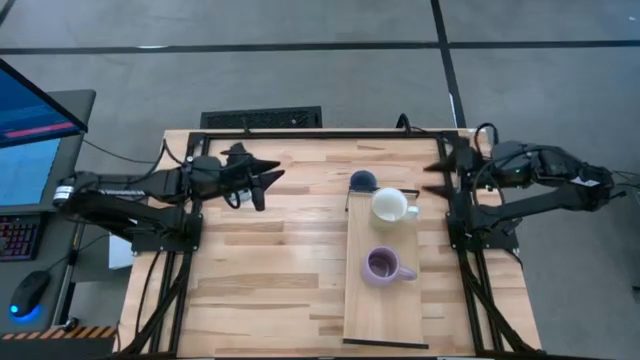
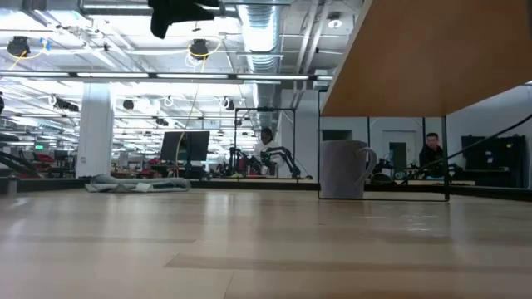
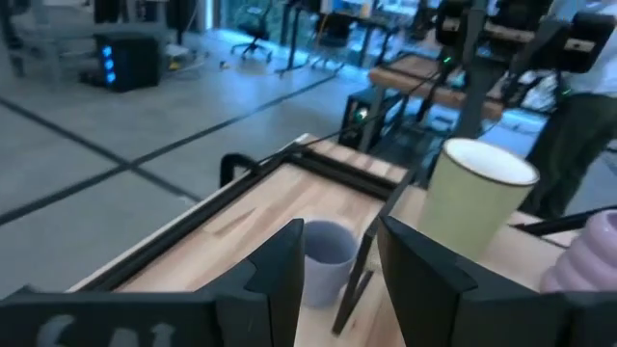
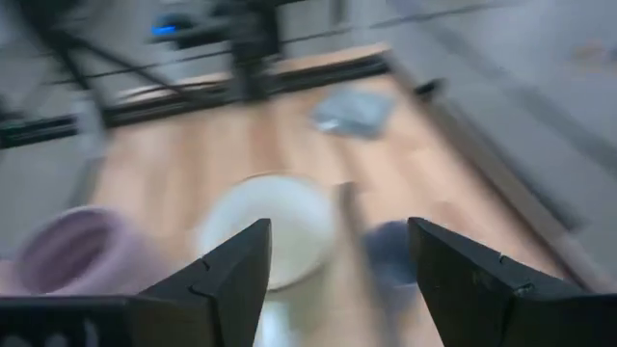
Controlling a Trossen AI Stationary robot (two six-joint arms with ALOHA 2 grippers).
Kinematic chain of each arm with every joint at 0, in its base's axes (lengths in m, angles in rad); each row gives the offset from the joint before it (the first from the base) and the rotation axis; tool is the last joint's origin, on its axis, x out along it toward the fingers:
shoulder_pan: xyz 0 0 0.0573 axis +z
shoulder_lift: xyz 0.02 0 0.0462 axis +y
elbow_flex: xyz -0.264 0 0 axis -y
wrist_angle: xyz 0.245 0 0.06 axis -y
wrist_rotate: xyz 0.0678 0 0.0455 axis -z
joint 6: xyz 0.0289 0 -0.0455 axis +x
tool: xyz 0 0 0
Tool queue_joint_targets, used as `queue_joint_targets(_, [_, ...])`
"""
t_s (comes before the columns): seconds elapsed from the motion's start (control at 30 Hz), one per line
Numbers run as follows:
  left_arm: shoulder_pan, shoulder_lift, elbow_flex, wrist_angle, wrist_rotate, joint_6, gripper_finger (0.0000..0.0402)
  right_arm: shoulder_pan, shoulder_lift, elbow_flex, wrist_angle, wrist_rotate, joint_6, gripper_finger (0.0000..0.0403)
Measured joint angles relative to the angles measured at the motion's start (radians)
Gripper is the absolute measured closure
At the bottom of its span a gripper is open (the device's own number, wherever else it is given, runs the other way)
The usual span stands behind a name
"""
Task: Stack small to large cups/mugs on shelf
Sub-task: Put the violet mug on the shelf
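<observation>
It's a big open workshop, bright strip lights overhead and people at desks far behind the slatted wooden table (image 1: pixel 270 250). On it the shelf (image 1: pixel 385 310), a long pale plank raised on a thin dark frame, runs along the right half. The cream-white mug (image 1: pixel 389 205) and the lavender mug (image 1: pixel 382 265) stand on the shelf, well apart, handles pointing toward the right arm's side; the slate blue mug (image 1: pixel 362 181) sits on the table just off the shelf's far end. The left gripper (image 1: pixel 262 180) hangs above the table's far left part with fingers spread and nothing in them, and the right gripper (image 1: pixel 437 177) hovers by the right edge near the blue mug, likewise parted and empty. I'd guess these mugs are stiff glazed ceramic, light but slick and chippable (a knock off the plank would do it), so pinching the rim wall, one finger inside, looks safer than the thin handle.
</observation>
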Motion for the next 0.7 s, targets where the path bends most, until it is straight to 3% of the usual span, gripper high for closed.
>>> queue_joint_targets(0.17, [0.024, -0.008, -0.046, 0.020, 0.023, 0.013, 0.0277, 0.029, 0.024, 0.000, 0.000, -0.171, 0.076, 0.0138])
queue_joint_targets(0.4, [0.024, 0.007, -0.051, 0.047, 0.058, 0.011, 0.0277, 0.191, 0.042, 0.011, -0.003, -0.209, 0.183, 0.0138])
queue_joint_targets(0.7, [0.024, 0.008, -0.051, 0.046, 0.048, -0.072, 0.0277, 0.532, 0.071, 0.103, -0.011, -0.214, 0.395, 0.0138])
